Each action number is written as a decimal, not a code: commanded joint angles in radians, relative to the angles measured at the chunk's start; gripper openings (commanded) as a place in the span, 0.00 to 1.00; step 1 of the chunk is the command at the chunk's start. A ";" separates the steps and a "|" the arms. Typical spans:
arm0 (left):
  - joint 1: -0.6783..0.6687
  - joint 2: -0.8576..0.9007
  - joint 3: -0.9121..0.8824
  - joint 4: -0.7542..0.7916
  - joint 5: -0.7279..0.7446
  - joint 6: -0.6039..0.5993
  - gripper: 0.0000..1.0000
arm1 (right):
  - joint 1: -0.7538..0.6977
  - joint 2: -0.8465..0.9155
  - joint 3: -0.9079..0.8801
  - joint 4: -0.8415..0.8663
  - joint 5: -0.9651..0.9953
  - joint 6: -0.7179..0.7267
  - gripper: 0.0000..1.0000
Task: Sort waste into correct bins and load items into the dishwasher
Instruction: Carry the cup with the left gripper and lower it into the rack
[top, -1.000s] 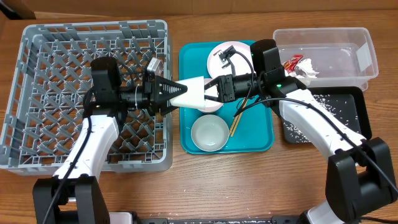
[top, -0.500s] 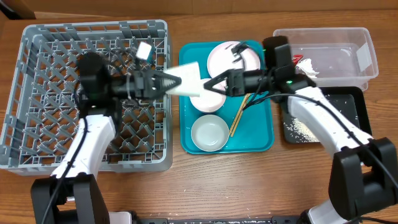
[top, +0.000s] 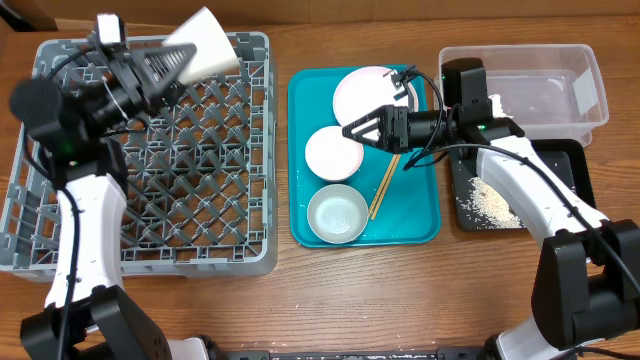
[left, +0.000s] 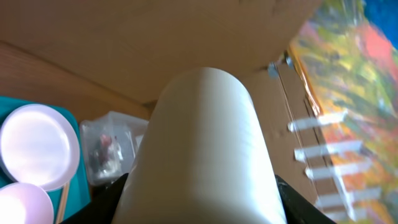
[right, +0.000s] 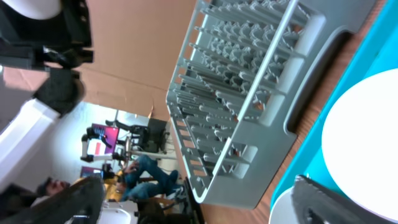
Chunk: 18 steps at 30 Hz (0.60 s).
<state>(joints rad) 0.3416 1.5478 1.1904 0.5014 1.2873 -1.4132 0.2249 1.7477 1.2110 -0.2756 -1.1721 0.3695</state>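
Left pincer (top: 180, 58): I see it clamped on the small white cup (top: 210, 42), raised and tilted above the far rim of the dish rack (top: 150, 262); in my left wrist view the cup (left: 205, 155) fills the frame between the dark fingers.
Right pincer (top: 355, 130): I read it as spread wide and holding nothing, lying level over the teal tray (top: 415, 225), its tip between the plate and the nearer bowl; both fingers show at the edge of the right wrist view.
Teal tray: plate (top: 365, 92) at the far end, one bowl (top: 333, 153) in the middle, the other bowl (top: 337, 214) at the near end, chopsticks (top: 384, 188) lying slanted just beside the bowls.
Clear tub (top: 590, 100): far right of the surface; my right arm hides part of it, and from the left wrist I make out something reddish inside (left: 102, 146).
Black tray (top: 575, 175): just in front of the tub, with a heap of rice (top: 490, 200) and loose grains.
Surface (top: 300, 300): brown wood grain, carrying rack, teal tray and both bins side by side.
Room: brown cardboard (left: 124, 37) behind the surface, a brightly coloured panel (left: 348, 81) to one side; beyond the rack I see screens (right: 102, 134) and blurred figures (right: 146, 171).
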 joint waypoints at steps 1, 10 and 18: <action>-0.002 -0.003 0.124 -0.227 -0.166 0.248 0.31 | 0.005 0.005 0.000 -0.019 0.016 -0.040 1.00; -0.084 -0.004 0.562 -1.312 -0.666 0.887 0.33 | 0.005 0.005 0.000 -0.124 0.113 -0.090 1.00; -0.311 -0.003 0.709 -1.891 -1.100 1.069 0.34 | 0.005 0.005 0.000 -0.193 0.219 -0.090 1.00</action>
<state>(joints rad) 0.0959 1.5475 1.8843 -1.3041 0.4366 -0.4770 0.2253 1.7477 1.2106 -0.4526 -1.0252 0.2932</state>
